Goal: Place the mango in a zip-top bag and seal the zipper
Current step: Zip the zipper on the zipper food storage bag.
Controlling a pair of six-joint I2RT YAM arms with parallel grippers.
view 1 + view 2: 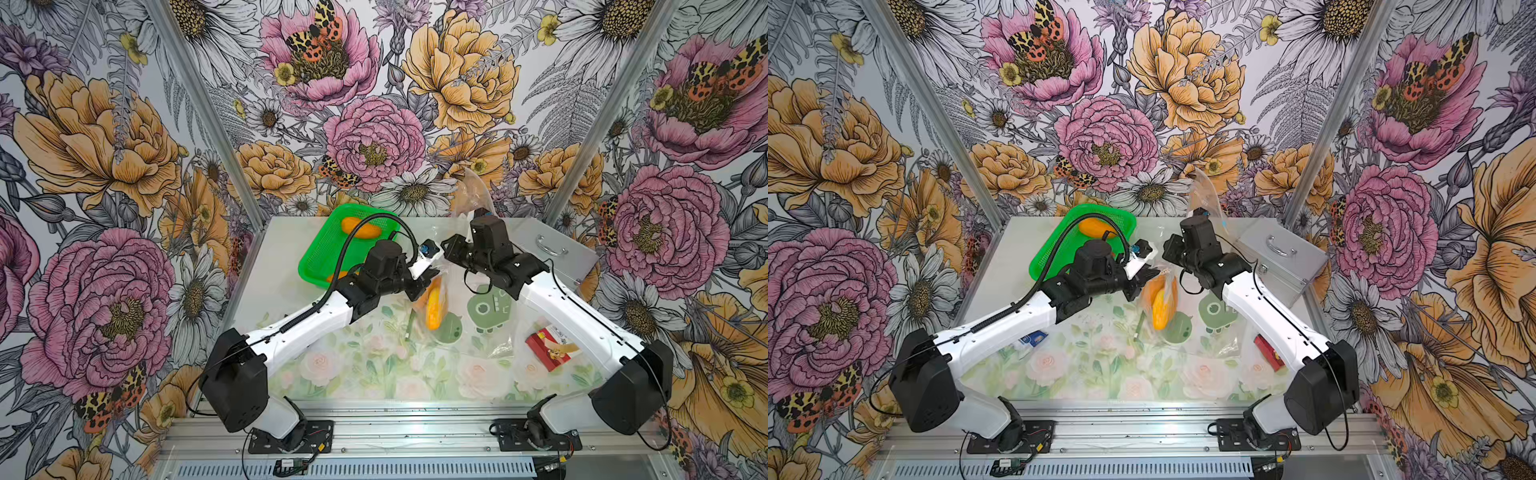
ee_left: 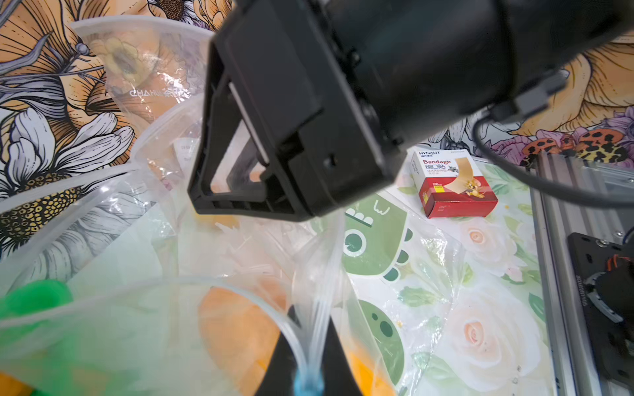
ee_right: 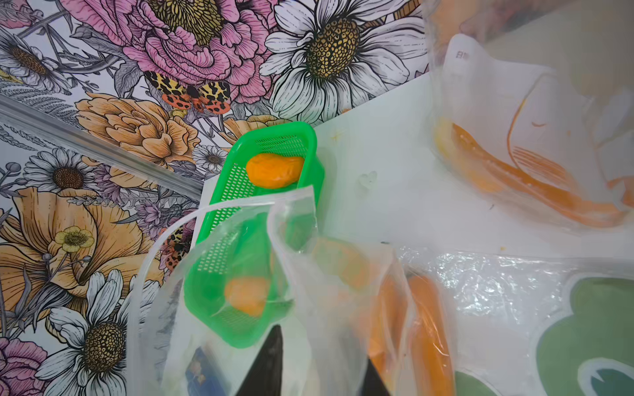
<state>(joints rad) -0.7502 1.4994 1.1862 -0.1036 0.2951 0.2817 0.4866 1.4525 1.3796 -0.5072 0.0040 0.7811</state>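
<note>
In both top views the mango (image 1: 434,309) (image 1: 1160,309) stands nearly on end inside a clear bag (image 1: 444,291) (image 1: 1170,286) at the middle of the tabletop (image 1: 353,374) (image 1: 1084,374). The left claw (image 1: 430,277) (image 1: 1151,276) sits at the bag's top edge, at 11 o'clock from the mango, closed tight on the film. The right claw (image 1: 445,246) (image 1: 1166,249) hangs just past that edge at 12 o'clock; its gap cannot be told from here. A green basket (image 1: 316,262) (image 1: 1042,262) holding two spare mangoes (image 1: 361,228) (image 1: 1096,227) lies at 10 o'clock. A red box (image 1: 548,347) (image 1: 1268,353) lies at 4 o'clock and a metal case (image 1: 552,253) (image 1: 1283,257) at 2 o'clock. A spare bag (image 1: 473,191) (image 1: 1204,191) stands at the far edge at 1 o'clock. In the left wrist view the left claw (image 2: 310,372) pinches the bag's (image 2: 137,325) mouth strip beside a blue slider (image 2: 308,385). The strip curves away in an open loop, and the mango (image 2: 240,329) shows through the film. The right claw (image 2: 223,171) hangs above, with the box (image 2: 453,185) beyond it. In the right wrist view the right claw (image 3: 326,363) has its fingers (image 3: 272,356) partly apart, with slack film of the bag (image 3: 302,260) lying in the gap. The mango (image 3: 425,319) is just beside it. The basket (image 3: 310,137) shows behind and through the film.
</note>
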